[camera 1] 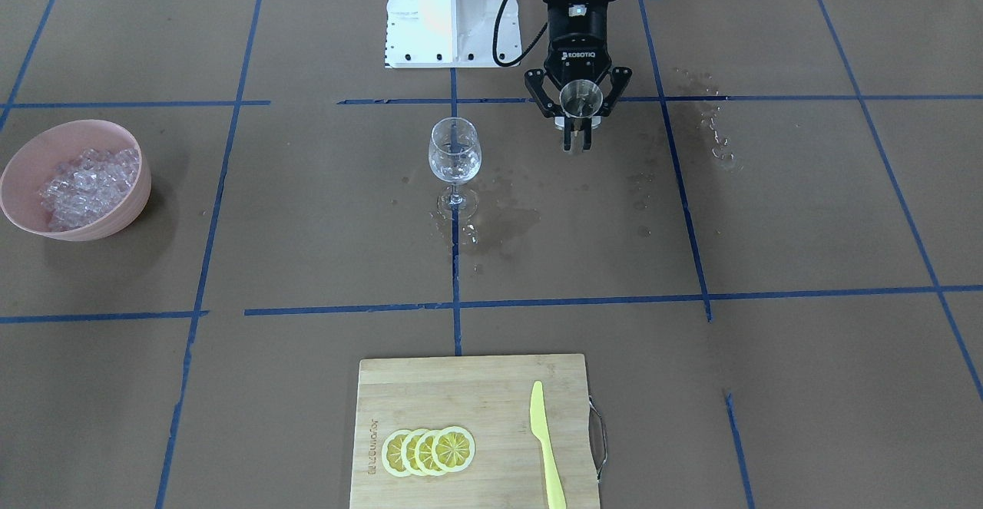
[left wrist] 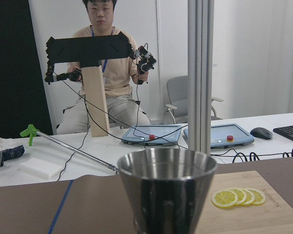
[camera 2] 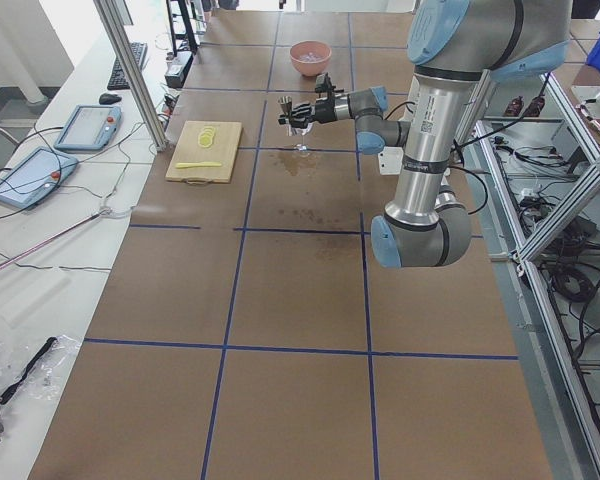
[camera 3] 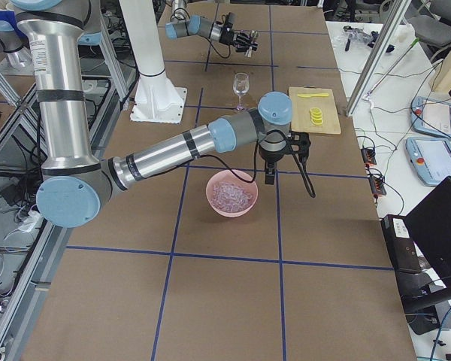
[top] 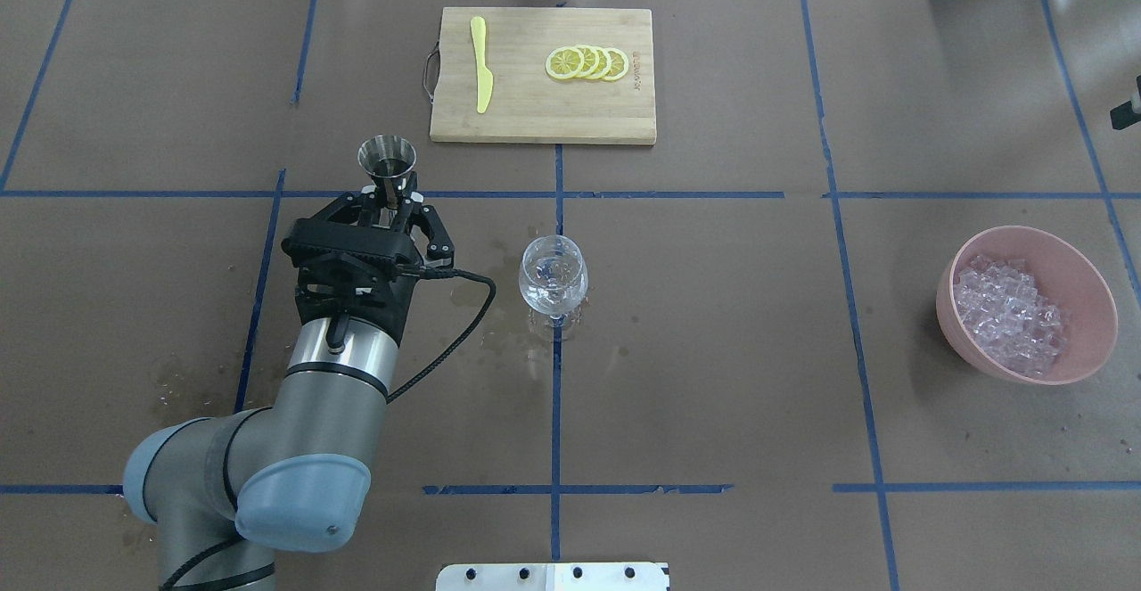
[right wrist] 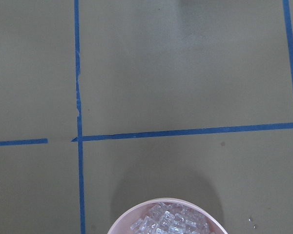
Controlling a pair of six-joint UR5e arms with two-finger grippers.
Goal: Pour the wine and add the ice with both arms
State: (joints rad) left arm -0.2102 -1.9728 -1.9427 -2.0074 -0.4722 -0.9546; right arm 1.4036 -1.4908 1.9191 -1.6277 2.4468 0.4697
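Observation:
A clear stemmed wine glass (camera 1: 455, 157) (top: 554, 275) stands upright at the table's middle; I cannot make out whether there is wine in it. To its side, my left gripper (camera 1: 577, 123) (top: 389, 206) is shut on the lower part of an upright metal cup (camera 1: 580, 97) (top: 386, 158) (left wrist: 167, 190). The ice (camera 1: 88, 181) (top: 1007, 315) (right wrist: 168, 222) lies heaped in a pink bowl (camera 1: 130, 209) (top: 1092, 341). My right gripper (camera 3: 270, 174) hangs above the table just beyond the bowl. It is wide open.
A wooden cutting board (camera 1: 461, 386) (top: 535, 114) on the operators' side carries lemon slices (camera 1: 428, 450) and a yellow knife (camera 1: 546, 447). Wet spots (camera 1: 499, 225) mark the paper around the glass. The white base block (camera 1: 449, 10) stands behind. A seated person (left wrist: 105, 73) faces the table.

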